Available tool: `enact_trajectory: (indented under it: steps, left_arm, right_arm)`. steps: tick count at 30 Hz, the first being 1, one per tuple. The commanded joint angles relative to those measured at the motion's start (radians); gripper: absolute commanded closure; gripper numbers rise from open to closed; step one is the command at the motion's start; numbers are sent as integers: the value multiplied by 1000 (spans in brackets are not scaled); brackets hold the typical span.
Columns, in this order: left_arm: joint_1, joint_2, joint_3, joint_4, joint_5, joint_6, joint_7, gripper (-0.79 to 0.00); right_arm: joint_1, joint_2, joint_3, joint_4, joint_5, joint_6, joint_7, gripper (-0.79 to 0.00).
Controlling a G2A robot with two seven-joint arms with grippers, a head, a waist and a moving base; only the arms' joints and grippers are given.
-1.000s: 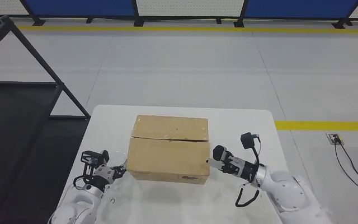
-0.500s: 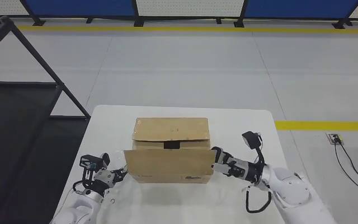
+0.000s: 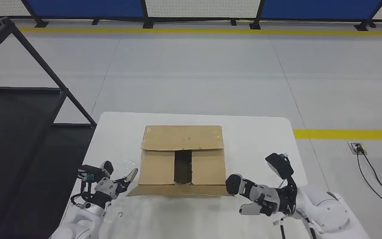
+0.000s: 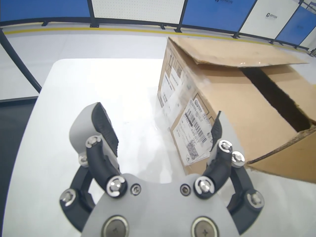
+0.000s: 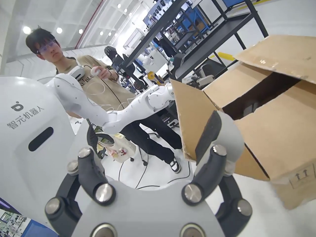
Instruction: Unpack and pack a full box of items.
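at the left, our left gripper (image 3: 121, 179) sits low over the table (image 3: 262, 134), just off the near left corner of the box (image 3: 182, 138). its fingers are spread wide with nothing between them. in the left wrist view one pad (image 4: 216, 127) lies close to the labelled end wall, but we cannot tell if it touches. we judge that an arm is posted at each end because a long flap swings more easily from both corners.

in the middle the box stands on the table. its near flap (image 3: 179, 190) is folded out toward us and its far flap (image 3: 182, 137) lies over the back half. two inner flaps lie shut beneath, with a dark slot (image 3: 182, 167) between them, so the items are hidden.

at the right, our right gripper (image 3: 241, 195) is at the near right corner, also wide open and gripping nothing. in the right wrist view one finger (image 5: 222, 134) lies against the near flap's edge, with the box just beside it. we judge that unpacking has barely begun, since the far and inner flaps have to open first.
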Motion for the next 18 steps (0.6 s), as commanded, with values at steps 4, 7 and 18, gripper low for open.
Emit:
enact_trajectory:
  steps: [4, 7, 18]
  left_arm:
    - [39, 4, -38, -63, -65, -81, -3, -785]
    - [73, 11, -59, -97, -81, -185, -18, -785]
    - [104, 35, -78, -81, -21, -438, -166, -785]
  right_arm:
    - [-32, 28, -34, -3, -117, -14, -14, -785]
    - [-34, 43, -61, 25, -181, -10, -10, -785]
    - [3, 45, -101, 108, -231, 10, -91, -785]
